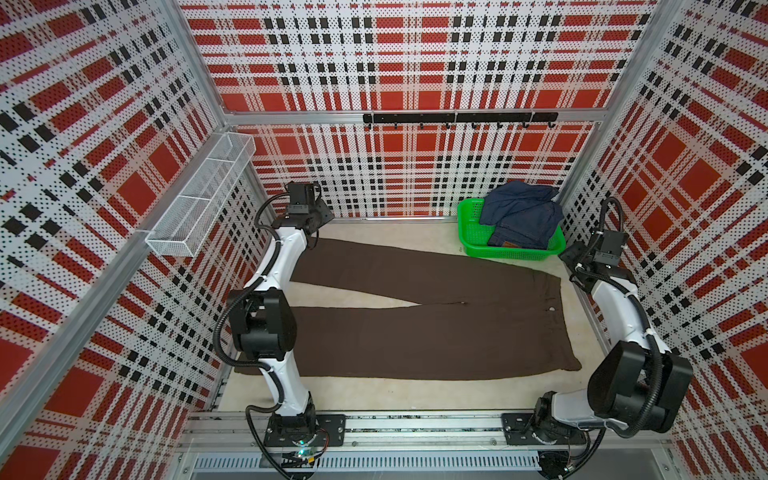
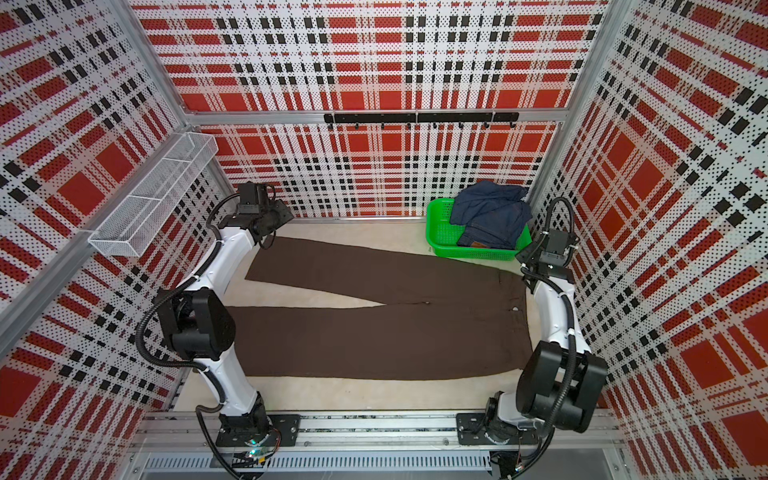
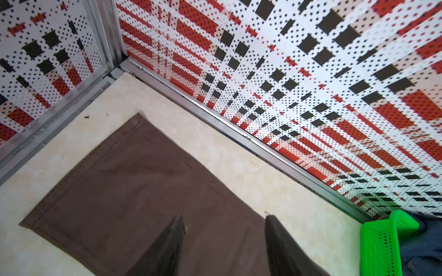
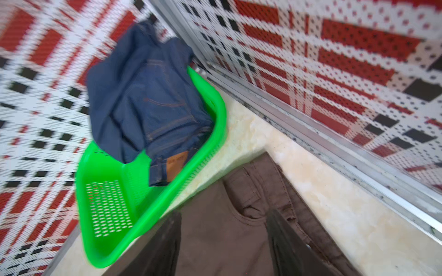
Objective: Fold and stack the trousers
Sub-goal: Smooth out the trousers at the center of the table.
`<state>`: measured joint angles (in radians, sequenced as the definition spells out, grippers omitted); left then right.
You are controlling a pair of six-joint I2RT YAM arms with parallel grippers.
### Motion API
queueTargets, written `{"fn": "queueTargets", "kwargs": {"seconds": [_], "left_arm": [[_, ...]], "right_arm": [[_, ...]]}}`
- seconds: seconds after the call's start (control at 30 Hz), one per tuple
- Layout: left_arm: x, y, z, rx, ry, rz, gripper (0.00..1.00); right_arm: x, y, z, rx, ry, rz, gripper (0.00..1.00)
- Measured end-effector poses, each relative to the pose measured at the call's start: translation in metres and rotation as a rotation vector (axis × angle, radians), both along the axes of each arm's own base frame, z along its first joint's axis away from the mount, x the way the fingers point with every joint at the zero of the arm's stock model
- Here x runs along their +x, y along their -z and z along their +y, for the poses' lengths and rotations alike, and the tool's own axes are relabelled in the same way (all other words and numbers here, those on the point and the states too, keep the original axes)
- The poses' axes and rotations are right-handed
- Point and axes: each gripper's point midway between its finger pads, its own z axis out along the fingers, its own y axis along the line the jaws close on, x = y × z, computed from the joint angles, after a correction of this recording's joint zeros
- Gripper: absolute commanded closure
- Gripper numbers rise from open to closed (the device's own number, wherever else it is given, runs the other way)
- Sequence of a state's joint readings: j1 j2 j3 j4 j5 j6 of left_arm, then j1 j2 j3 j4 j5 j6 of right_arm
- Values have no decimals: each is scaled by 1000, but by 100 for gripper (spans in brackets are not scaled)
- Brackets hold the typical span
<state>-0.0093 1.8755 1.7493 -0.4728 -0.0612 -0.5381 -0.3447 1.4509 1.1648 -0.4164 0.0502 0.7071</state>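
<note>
In both top views, find the trousers (image 1: 415, 332) (image 2: 374, 340) flat on the table (image 1: 374, 392), waist at 3 o'clock, hems at 9 o'clock, legs splayed in a narrow V. Probably spread so for a clean first fold. Note the green basket (image 1: 469, 239) at 1 o'clock holding the jeans (image 1: 523, 212), off the folding space yet just beside the waistband. See the left arm (image 1: 286, 257) reaching over the far hem at 10 o'clock and the right arm (image 1: 615, 299) by the waist at 3 o'clock. One per end, seemingly to lift both ends together.

Through the left wrist camera, find the left gripper (image 3: 224, 222) with jaws spread and nothing between, poised over the far hem.

Through the right wrist camera, find the right gripper (image 4: 222, 215) likewise spread and empty above the waistband by the pocket, with the green basket close beside.
</note>
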Motion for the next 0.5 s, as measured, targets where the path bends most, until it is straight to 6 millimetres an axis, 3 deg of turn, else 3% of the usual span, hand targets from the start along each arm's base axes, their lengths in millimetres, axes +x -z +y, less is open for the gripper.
{"fn": "queueTargets", "kwargs": {"seconds": [0.17,0.5], "left_arm": [[7,21,-6,-29,18,29,41],[14,49,-17,-27,25,73,41]], "right_arm": [[12,43,-10,69,-9,120,41],[42,92,-20,135,-33,196,43]]}}
